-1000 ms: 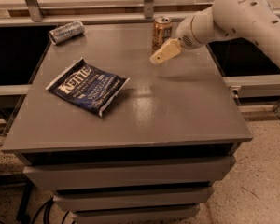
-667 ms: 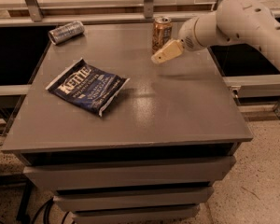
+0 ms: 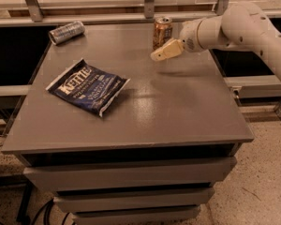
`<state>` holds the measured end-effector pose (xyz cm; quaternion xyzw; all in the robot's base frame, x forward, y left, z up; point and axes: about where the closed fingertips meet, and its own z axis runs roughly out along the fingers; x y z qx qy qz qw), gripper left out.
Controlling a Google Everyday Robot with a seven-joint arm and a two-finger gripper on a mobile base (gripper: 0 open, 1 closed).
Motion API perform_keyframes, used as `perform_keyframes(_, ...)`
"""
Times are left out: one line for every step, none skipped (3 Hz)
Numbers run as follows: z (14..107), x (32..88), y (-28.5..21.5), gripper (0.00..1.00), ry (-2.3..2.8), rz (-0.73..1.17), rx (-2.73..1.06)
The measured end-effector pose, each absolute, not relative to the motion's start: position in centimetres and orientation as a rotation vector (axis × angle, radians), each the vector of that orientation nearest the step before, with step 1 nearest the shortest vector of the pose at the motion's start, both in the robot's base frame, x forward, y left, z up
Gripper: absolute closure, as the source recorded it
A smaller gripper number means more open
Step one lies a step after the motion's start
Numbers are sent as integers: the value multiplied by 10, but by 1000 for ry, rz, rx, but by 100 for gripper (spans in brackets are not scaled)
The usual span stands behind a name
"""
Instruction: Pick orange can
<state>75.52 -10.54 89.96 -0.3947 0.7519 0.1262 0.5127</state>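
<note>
— Where is the small copper-orange metal can [image 3: 162, 31]?
— Upright at the far edge of the flat grey table [image 3: 178, 111], just behind my cream gripper [image 3: 165, 51], which hovers low in front of it and carries nothing. How wide it stands, I cannot tell.
— How would you close in well?
— I'd centre on the can's middle, ease in level so it doesn't tip, and ignore the silver-grey can [image 3: 66, 32] lying far left

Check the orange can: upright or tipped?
Upright: orange can stands on its base, silver top up, at the table's far edge; gripper hovers beside it.
</note>
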Motion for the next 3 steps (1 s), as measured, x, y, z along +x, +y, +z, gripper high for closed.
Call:
perform_keyframes(904, 763, -98, 0, 1767, 349, -966)
perform_keyframes(908, 767, -87, 0, 1732, 383, -993)
perform_keyframes(909, 770, -80, 0, 1718, 404, -1013)
